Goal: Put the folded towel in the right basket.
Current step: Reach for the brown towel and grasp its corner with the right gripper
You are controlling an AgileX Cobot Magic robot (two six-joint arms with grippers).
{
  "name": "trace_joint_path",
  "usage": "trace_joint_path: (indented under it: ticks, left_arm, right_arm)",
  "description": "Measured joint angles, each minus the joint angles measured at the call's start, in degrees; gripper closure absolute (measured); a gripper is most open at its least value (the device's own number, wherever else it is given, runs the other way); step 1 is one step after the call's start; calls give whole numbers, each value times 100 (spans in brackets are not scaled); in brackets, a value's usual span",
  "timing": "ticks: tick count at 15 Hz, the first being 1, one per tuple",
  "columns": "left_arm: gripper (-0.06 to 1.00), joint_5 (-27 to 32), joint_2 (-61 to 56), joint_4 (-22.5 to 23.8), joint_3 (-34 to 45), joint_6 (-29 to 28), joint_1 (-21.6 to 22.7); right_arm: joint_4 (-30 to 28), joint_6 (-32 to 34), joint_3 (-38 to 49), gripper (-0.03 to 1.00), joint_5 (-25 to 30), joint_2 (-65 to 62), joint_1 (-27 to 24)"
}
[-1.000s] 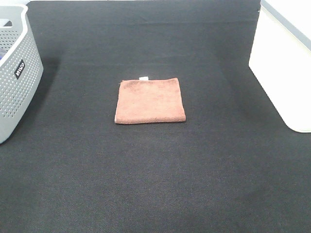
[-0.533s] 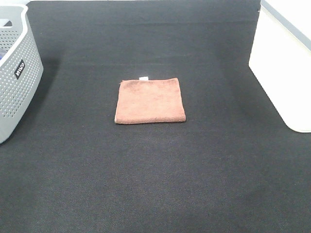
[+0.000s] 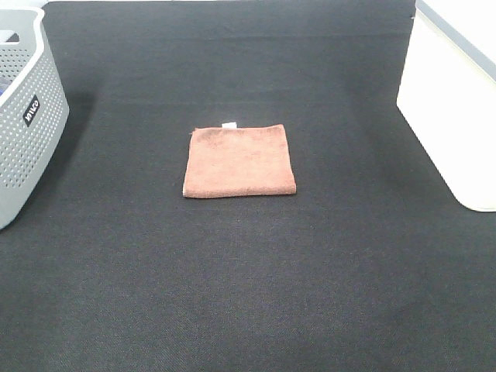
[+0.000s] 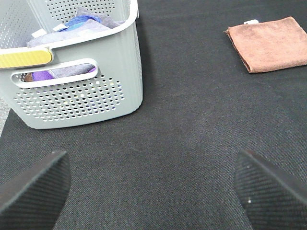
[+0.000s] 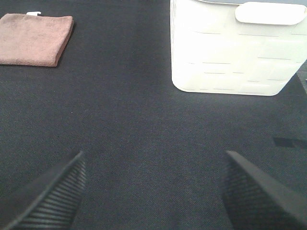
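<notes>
At both wrists, no change over last second: left fingers (image 4: pixel 33 189) spread wide, empty, over bare surface (image 3: pixel 248 294) near grey basket (image 3: pixel 23 132). Right fingers (image 5: pixel 261 191) likewise apart, empty, facing right basket (image 3: pixel 457 101). Between baskets, folded towel (image 3: pixel 239 160) lies flat mid-surface, well apart from both, unmoved. Judgement: task not yet begun, reach for towel comes first.

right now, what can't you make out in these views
- Inside of the white basket: cut off by the frame edge in the high view; the right wrist view shows only its outer wall.
- Grey basket contents: some cloths show in the left wrist view, the rest hidden by its wall and the frame edge.
- Tag on the towel: too small to read.
</notes>
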Motion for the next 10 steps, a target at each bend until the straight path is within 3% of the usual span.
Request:
trace_joint_path:
  ticks: [10]
  left_arm:
    - [7, 0, 0, 0, 0, 0, 0]
  right_arm:
    - [0, 0, 0, 24, 0, 0, 0]
